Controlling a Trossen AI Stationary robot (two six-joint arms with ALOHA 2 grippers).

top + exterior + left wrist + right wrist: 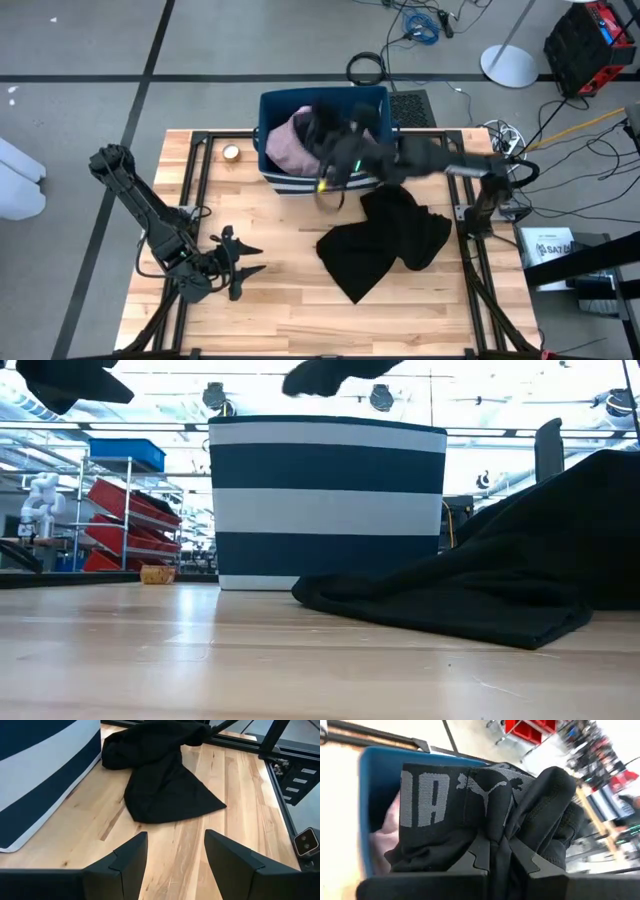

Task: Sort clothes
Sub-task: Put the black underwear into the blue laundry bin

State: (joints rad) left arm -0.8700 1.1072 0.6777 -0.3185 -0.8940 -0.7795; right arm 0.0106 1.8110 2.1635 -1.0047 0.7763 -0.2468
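My right tool (501,851) pinches a black garment (470,810) with a grey waistband print, hanging it over the blue bin (375,105). Pale pink garment (288,142) lies inside the bin. A larger black garment (385,240) sprawls crumpled on the surface (290,300), just in front of the bin. Only the right wrist view shows the lettering. My left tool (236,260) hovers over the surface's left side, fingers wide, empty.

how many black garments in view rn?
2. One black garment lies spread on the table right of centre, in front of the bin. A second black garment is clamped in the right gripper over the bin. More may be buried inside.
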